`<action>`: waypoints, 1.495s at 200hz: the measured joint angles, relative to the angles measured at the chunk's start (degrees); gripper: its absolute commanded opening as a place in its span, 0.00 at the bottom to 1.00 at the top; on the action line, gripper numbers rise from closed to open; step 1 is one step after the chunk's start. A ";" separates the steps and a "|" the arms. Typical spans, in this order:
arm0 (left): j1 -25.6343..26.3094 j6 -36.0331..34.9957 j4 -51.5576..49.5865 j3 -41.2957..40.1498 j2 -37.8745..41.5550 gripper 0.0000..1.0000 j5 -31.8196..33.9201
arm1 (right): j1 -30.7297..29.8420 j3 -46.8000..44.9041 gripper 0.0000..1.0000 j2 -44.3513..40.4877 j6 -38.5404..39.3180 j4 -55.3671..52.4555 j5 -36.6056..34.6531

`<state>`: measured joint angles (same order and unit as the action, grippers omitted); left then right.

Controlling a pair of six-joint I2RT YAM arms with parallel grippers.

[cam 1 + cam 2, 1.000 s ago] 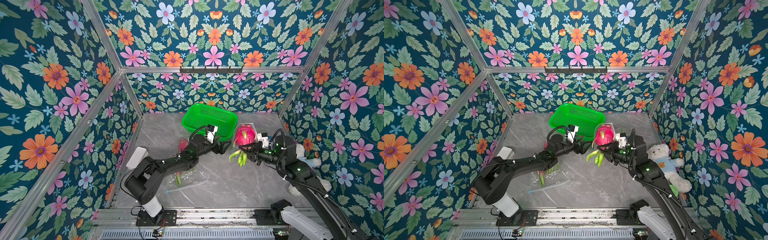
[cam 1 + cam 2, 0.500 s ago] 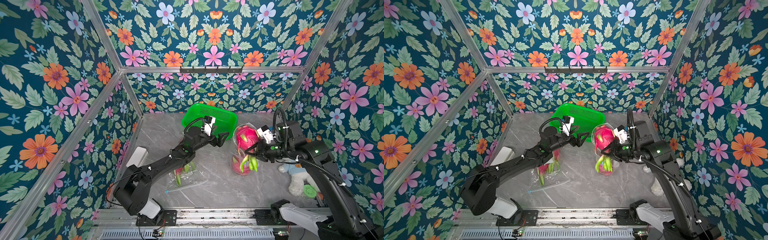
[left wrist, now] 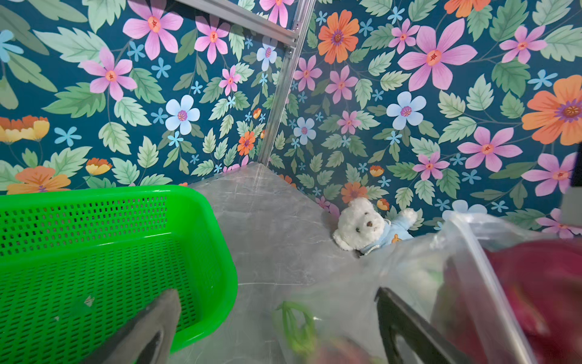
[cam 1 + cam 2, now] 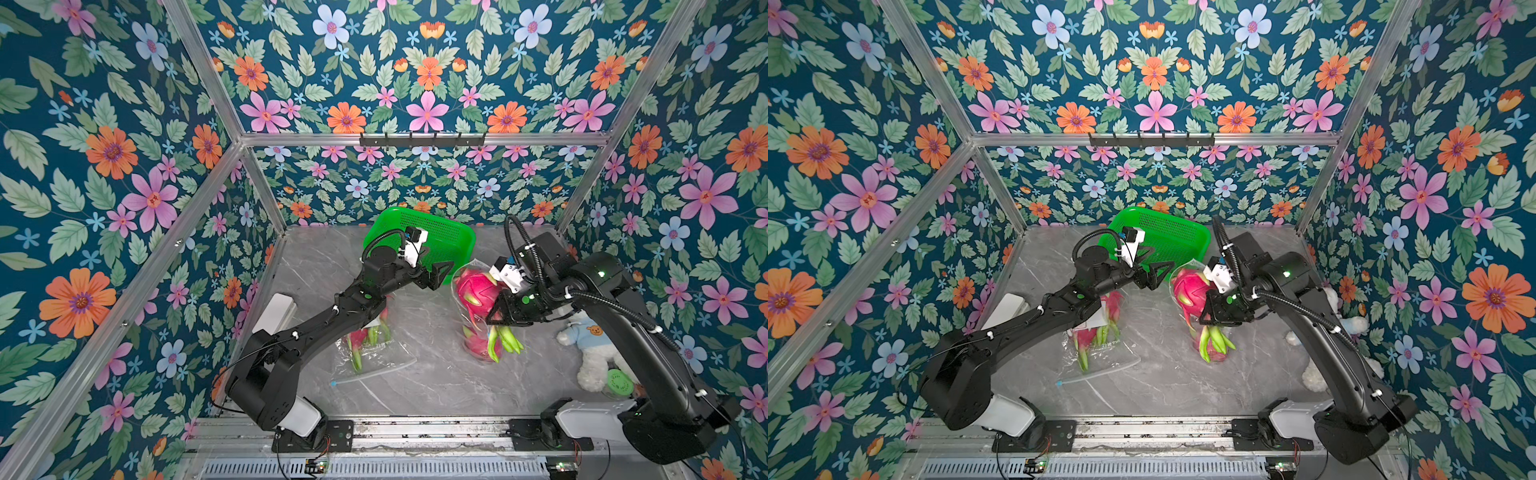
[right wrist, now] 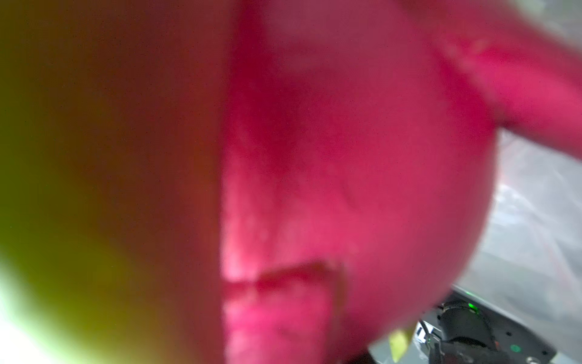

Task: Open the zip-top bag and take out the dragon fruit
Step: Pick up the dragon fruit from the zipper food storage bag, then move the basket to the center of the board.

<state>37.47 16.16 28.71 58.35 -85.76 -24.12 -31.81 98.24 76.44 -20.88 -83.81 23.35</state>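
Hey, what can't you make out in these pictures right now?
- How the right claw holds the top dragon fruit: right wrist view blurred, filled by dragon fruit.
- Flat bag contents: left arm mostly covers them, both top views.
- Teddy bear: partly behind right arm, top view.

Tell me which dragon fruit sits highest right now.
The top dragon fruit in the upright clear bag, against the right gripper. A second fruit sits below it in that bag; the other fruits lie low in the flat bag under the left arm.
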 measured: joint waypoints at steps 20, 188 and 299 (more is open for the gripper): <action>-1.36 0.35 0.26 -1.97 1.75 0.99 -0.33 | -1.01 2.82 0.05 2.05 0.50 0.37 -0.37; -7.54 5.14 4.22 -10.75 5.42 0.99 3.56 | 0.90 19.50 0.06 7.37 2.99 6.69 -0.79; -17.70 7.52 4.74 -11.47 1.14 0.99 5.92 | 13.99 13.75 0.06 16.26 0.20 21.35 3.21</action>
<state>19.77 23.68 33.45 46.87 -84.62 -18.20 -17.82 111.98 92.71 -20.69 -62.46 26.57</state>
